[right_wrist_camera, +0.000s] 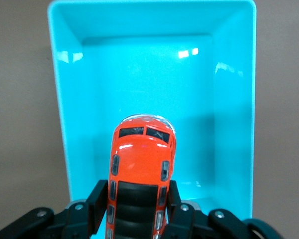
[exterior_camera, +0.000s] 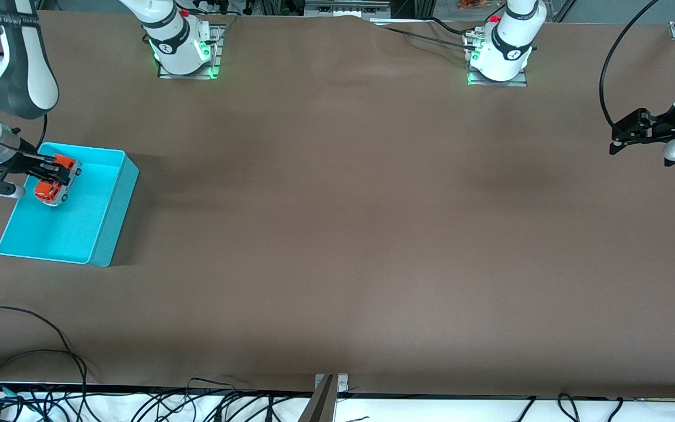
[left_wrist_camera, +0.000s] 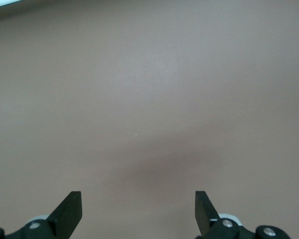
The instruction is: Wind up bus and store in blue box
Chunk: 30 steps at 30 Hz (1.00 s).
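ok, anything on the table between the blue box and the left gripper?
Nothing: in the front view only bare brown tabletop runs from the blue box to the open left gripper. The right gripper holds the bus over the box.

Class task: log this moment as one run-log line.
right end effector: shut on small orange-red toy bus, over cyan-blue plastic box | left end effector: open, waiting over bare table

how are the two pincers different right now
The right pincer is shut on the bus, holding it over the blue box; the left pincer is open and holds nothing. The right pincer works at the right arm's end of the table, while the left pincer waits over bare table at the left arm's end. Both have black fingers.
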### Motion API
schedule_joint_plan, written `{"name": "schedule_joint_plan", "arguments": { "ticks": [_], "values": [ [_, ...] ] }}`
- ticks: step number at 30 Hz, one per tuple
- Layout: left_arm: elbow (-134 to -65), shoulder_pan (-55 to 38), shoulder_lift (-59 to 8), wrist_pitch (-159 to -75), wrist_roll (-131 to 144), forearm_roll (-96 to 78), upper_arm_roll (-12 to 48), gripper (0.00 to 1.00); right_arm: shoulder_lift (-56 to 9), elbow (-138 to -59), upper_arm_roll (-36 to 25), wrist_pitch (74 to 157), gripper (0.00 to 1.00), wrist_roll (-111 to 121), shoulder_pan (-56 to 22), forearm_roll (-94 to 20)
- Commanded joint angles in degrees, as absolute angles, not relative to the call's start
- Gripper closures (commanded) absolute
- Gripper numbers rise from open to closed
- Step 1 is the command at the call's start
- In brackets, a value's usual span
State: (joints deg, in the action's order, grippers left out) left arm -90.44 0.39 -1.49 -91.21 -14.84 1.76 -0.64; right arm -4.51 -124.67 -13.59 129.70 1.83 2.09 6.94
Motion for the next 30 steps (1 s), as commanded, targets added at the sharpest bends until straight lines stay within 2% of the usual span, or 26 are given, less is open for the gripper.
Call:
{"name": "schedule_joint_plan", "arguments": {
  "ticks": [1,9,15,30],
  "values": [
    [-88.2,0.5,-2.7,-89.9,-14.9,2.9,-0.4,0.00,-9.9,-123.0,-13.6,131.5,1.00,3.5,1.8,9.7],
    [-88.2,0.5,-2.7,-89.9,-14.9,2.9,-0.4,0.00,-16.0,-123.0,-13.7,134.7,1.00,5.8,2.9,14.8],
    [-88.2,0.5,-2.7,-89.9,-14.9,2.9,-0.4,0.00,-17.4,-123.0,-13.7,135.3,1.00,7.0,3.3,14.9],
    [-88.2,0.5,-2.7,-89.9,-14.8,2.9,-0.4,0.00,-22.7,-123.3,-13.7,142.6,1.00,6.8,4.6,15.0]
  ]
}}
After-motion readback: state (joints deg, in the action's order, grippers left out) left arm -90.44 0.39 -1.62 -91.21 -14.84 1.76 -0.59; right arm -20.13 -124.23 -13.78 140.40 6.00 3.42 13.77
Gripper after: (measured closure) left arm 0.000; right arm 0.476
